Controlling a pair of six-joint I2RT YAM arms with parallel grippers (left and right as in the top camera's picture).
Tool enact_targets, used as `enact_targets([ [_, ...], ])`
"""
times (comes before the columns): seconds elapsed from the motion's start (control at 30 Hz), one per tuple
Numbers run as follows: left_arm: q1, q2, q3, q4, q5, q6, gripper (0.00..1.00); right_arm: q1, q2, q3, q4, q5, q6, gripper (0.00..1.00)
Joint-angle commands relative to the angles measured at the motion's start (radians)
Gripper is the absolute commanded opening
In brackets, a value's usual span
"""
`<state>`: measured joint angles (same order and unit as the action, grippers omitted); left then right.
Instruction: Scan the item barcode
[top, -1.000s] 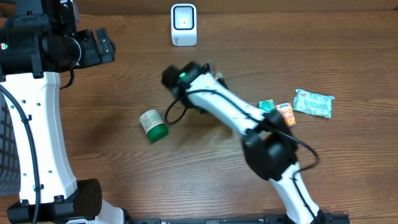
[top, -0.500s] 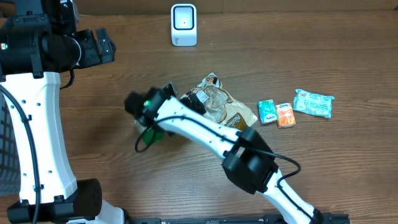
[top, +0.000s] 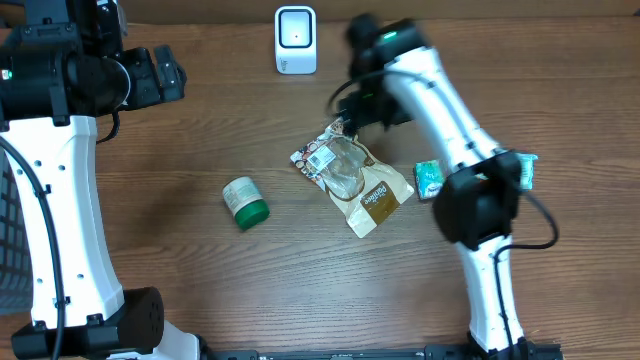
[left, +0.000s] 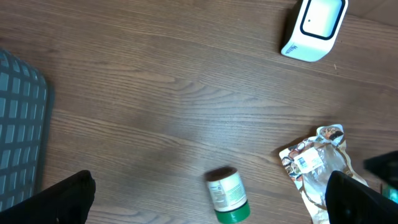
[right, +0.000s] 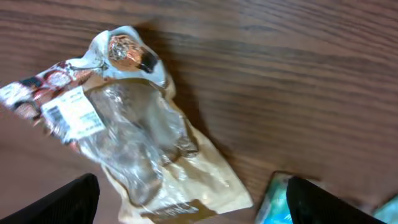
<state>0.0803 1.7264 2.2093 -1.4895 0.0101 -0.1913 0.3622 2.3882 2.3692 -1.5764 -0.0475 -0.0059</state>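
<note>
One crinkled tan-and-clear snack bag lies directly under the right gripper, whose fingers are spread. One green-capped white jar lies away from the left gripper, also spread.

We record white link shells and black joint housings on left arm and right arm. Black cables run alongside. Right wrist shows a green light. Left gripper fingers are black.
</note>
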Motion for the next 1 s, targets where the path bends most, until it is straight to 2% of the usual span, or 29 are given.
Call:
enact_targets([
  [0.0, -0.001, 0.003, 0.009, 0.001, -0.01, -0.011, 0.99, -0.108, -0.007, -0.016, 0.0, -0.332, -0.305, 0.93],
  [0.17, -0.002, 0.003, 0.009, 0.002, -0.01, -0.011, 1.0, -0.197, -0.007, -0.133, 0.018, -0.433, -0.435, 0.88],
  [0.3, -0.001, 0.003, 0.009, 0.002, -0.01, -0.011, 1.0, -0.208, -0.007, -0.257, 0.093, -0.435, -0.443, 0.85],
  [0.5, -0.001, 0.003, 0.009, 0.002, -0.01, -0.011, 1.0, -0.205, -0.007, -0.392, 0.187, -0.425, -0.505, 0.85],
  [0.73, -0.002, 0.003, 0.009, 0.031, -0.009, -0.015, 1.0, -0.205, -0.007, -0.458, 0.245, -0.425, -0.504, 0.85],
  [0.97, -0.002, 0.003, 0.007, 0.048, 0.19, -0.03, 1.0, -0.203, -0.007, -0.506, 0.31, -0.427, -0.45, 0.85],
])
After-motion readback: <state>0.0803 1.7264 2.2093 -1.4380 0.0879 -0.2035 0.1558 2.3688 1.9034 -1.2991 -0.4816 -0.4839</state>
